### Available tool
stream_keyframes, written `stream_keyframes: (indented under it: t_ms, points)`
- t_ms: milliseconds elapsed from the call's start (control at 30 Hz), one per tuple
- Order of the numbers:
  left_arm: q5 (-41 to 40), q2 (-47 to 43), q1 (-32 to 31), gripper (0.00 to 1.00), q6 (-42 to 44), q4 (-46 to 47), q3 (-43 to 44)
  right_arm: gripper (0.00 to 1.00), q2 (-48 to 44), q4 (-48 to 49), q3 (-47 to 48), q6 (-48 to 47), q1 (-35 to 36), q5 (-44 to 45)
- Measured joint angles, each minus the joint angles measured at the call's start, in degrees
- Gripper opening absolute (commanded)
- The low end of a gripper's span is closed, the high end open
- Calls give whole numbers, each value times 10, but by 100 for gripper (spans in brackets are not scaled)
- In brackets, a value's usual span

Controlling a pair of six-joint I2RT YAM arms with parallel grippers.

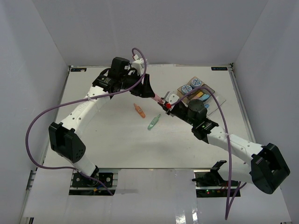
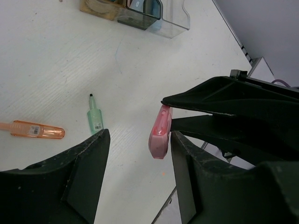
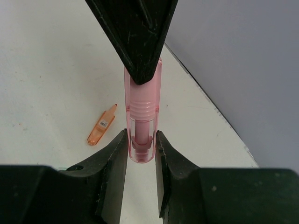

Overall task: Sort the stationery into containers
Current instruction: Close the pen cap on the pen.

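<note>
The right end effector (image 3: pixel 140 156) is pinching the pink piece (image 3: pixel 141 123) by one end, holding it above the surface (image 1: pixel 107 135). The left end effector (image 2: pixel 138 137) is closing around the other end, with one finger (image 2: pixel 187 140) touching it.
</note>
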Motion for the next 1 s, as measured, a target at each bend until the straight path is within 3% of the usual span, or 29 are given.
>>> stream_keyframes:
  t_ms: [1000]
  points:
    - [28,-1,0,31,-19,14,-5,15,10,-14,10,-9,6,-1]
